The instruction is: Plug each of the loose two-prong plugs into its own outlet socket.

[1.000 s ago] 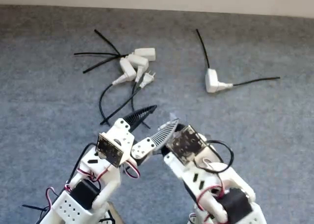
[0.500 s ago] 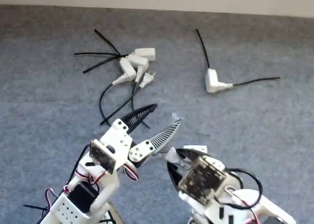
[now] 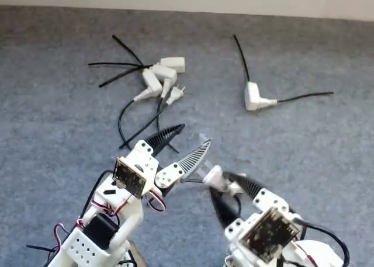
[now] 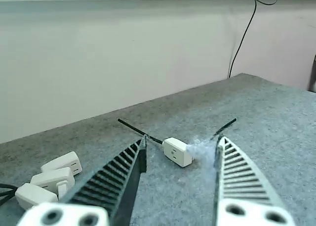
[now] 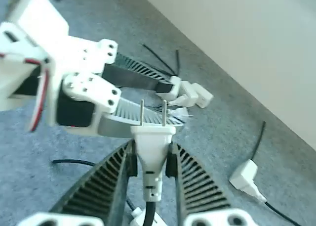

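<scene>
right gripper (image 5: pixel 151 147): clamping on a white two-prong plug (image 5: pixel 149 135) by its body, prongs sticking out past the fingertips, black cord trailing back between the fingers

left gripper (image 3: pixel 196 135): sitting out in front of its arm with the fingers spread wide apart, aiming toward the far side of the table

how those two are lining up: the held plug is hovering right next to the left gripper's nearer finger, honestly can't tell if they're touching

socket pile (image 3: pixel 162 73): three white outlet sockets bunching together at the far left, touching each other, black cords fanning out from them

loose plug (image 3: pixel 175 95): lying just on the near side of that pile, its cord curling back toward the arms

lone socket (image 3: pixel 251 94): sitting well apart at the far right, with another white plug (image 3: pixel 267 103) lying up against its near corner; can't tell whether it's actually seated

grey carpet (image 3: pixel 327 162): covering the table under everything
</scene>
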{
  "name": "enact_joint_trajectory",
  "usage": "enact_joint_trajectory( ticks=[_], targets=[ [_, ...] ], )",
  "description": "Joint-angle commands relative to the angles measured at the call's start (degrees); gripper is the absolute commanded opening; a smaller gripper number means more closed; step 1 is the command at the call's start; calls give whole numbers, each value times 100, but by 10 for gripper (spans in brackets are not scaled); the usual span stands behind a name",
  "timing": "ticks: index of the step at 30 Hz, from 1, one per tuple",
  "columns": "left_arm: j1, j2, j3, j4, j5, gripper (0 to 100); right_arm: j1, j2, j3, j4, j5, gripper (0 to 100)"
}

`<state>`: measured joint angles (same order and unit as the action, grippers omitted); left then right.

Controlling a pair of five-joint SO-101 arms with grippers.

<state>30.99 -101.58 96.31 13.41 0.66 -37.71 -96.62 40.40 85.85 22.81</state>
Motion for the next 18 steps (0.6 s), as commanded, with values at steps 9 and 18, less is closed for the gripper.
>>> enact_joint_trajectory(
  ticks=[9, 18],
  targets=[
    [-286, -66, 84, 9, 9, 231, 1068, 1437, 1508, -1367, 668, 47],
    [-242, -40, 84, 26, 9, 231, 444, 1754, 1288, -1411, 229, 47]
  ],
)
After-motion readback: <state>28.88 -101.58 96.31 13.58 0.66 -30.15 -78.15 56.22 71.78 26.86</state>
